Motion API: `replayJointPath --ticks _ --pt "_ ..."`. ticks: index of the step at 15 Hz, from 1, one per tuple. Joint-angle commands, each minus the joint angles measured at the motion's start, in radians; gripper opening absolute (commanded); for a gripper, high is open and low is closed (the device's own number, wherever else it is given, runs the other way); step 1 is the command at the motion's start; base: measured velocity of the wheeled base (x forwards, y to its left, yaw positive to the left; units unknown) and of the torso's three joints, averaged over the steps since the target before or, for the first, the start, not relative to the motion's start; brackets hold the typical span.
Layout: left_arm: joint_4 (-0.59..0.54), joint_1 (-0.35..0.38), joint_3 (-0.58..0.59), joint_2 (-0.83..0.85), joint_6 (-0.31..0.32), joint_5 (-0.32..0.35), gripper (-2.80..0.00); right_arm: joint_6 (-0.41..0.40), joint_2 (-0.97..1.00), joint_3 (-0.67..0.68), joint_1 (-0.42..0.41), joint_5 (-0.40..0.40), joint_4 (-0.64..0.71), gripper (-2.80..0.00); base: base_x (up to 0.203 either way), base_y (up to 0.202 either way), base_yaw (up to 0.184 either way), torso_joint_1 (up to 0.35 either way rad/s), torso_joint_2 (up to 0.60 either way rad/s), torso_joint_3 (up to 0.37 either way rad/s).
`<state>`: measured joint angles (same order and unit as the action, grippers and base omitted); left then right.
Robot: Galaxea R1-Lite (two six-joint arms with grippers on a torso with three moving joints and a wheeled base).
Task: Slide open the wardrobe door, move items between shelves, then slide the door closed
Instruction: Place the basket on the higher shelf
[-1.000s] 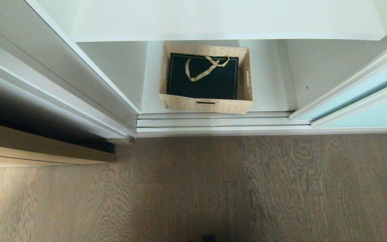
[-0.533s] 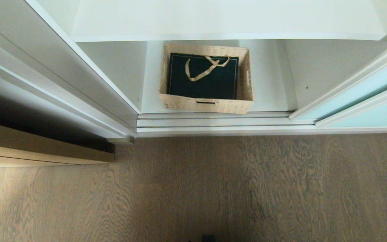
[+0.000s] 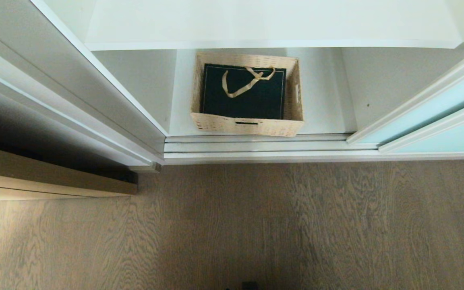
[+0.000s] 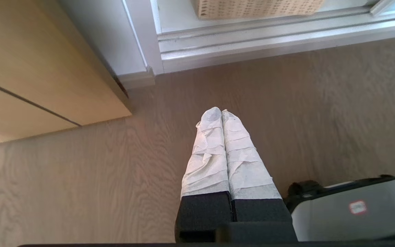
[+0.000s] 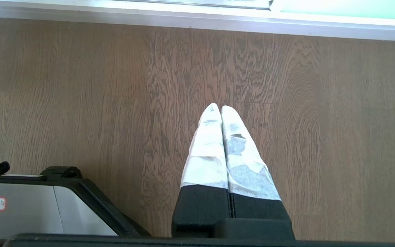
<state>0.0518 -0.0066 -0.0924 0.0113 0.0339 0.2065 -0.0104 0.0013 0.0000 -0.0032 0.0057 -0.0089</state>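
The tan wicker basket (image 3: 248, 125) stands on the wardrobe's lowest white shelf (image 3: 324, 104), just behind the door track. The dark green gift bag (image 3: 243, 100) lies flat inside it, gold ribbon on top. A second white shelf (image 3: 256, 24) runs above. The sliding wardrobe door (image 3: 437, 108) of pale blue-green glass is pushed to the right, leaving the bay open. Neither arm shows in the head view. My left gripper (image 4: 220, 111) is shut and empty over the floor, short of the track, with the basket's front (image 4: 255, 8) beyond it. My right gripper (image 5: 220, 107) is shut, empty, over the floor.
A light wood cabinet front (image 3: 34, 177) juts out left of the opening, close to the left gripper. The silver floor track (image 3: 256, 147) edges the wardrobe. My grey base (image 4: 351, 209) sits low beside both grippers. Brown wood-grain floor (image 3: 256, 225) fills the foreground.
The front glass panel's edge at the right has slid a little further right. Basket, bag and the rest of the head view are unchanged.
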Motion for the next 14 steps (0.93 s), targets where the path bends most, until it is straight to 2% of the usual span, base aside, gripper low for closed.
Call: replayJointPath --ticks 1,2,4,6,8,10,11,13,14 --pt "0.137 0.000 0.091 -0.013 -0.011 0.004 -2.80 0.000 0.000 0.000 0.000 0.000 0.000 -2.80 0.000 0.000 0.000 0.000 0.00 0.000" --pt "0.106 0.000 0.087 -0.012 -0.039 0.008 -2.80 0.000 0.000 0.000 0.000 0.000 0.000 -2.80 0.000 0.000 0.000 0.000 0.00 0.000" --pt "0.078 0.000 0.085 -0.011 -0.159 0.011 -2.80 0.000 0.000 0.000 0.000 0.000 0.000 -2.80 0.000 0.000 0.000 0.000 0.00 0.000" --pt "0.084 0.000 0.088 -0.011 -0.220 0.010 -2.80 0.000 0.000 0.000 0.000 0.000 0.000 -2.80 0.000 0.000 0.000 0.000 0.00 0.000" --pt "0.093 0.000 0.091 -0.011 -0.208 -0.028 -2.80 0.000 0.000 0.000 0.000 0.000 0.000 -2.80 0.000 0.000 0.000 0.000 0.00 0.000" --pt "0.071 0.000 0.088 -0.011 -0.138 -0.060 -2.80 0.000 0.000 0.000 0.000 0.000 0.000 -2.80 0.000 0.000 0.000 0.000 0.00 0.000" --pt "0.061 0.000 0.087 -0.011 -0.131 -0.074 -2.80 0.000 0.000 0.000 0.000 0.000 0.000 -2.80 0.000 0.000 0.000 0.000 0.00 0.000" --pt "0.027 0.000 0.092 -0.011 -0.106 -0.165 -2.80 0.000 0.000 0.000 0.000 0.000 0.000 -2.80 0.000 0.000 0.000 0.000 0.00 0.000" --pt "0.003 0.000 0.091 -0.011 -0.086 -0.173 -2.80 0.000 0.000 0.000 0.000 0.000 0.000 -2.80 0.000 0.000 0.000 0.000 0.00 0.000"
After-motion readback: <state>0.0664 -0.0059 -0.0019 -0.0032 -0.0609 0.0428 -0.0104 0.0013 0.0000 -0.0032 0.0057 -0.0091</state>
